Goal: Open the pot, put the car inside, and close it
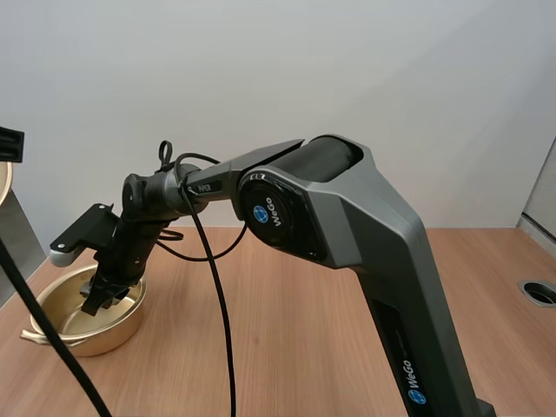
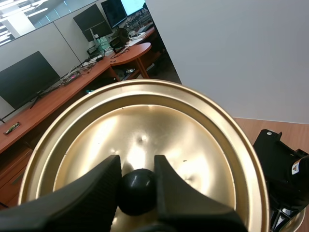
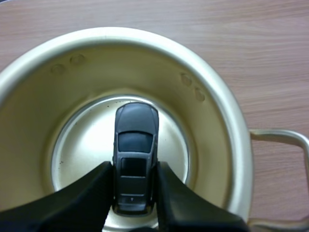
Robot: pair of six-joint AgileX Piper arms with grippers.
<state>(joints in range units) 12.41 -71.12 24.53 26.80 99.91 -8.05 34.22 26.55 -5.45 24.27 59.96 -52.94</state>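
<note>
A gold pot [image 1: 122,334] stands uncovered at the table's left. My right gripper [image 1: 97,298] reaches down into it. In the right wrist view, that gripper [image 3: 134,167] is shut on a small dark grey car [image 3: 135,140], pinching its rear half just over the floor of the pot [image 3: 212,125]. Whether the car touches the floor I cannot tell. My left gripper [image 2: 136,164] is shut on the black knob [image 2: 137,191] of the gold lid [image 2: 145,121], which it holds tilted in the air off the pot. A sliver of the lid [image 1: 4,187] shows at the far left edge.
The wooden table [image 1: 304,347] stretches free to the right of the pot, with a round cable hole [image 1: 540,291] near its right edge. A wire handle [image 3: 285,137] sticks out from the pot's side. A grey panel [image 1: 17,248] leans at the left.
</note>
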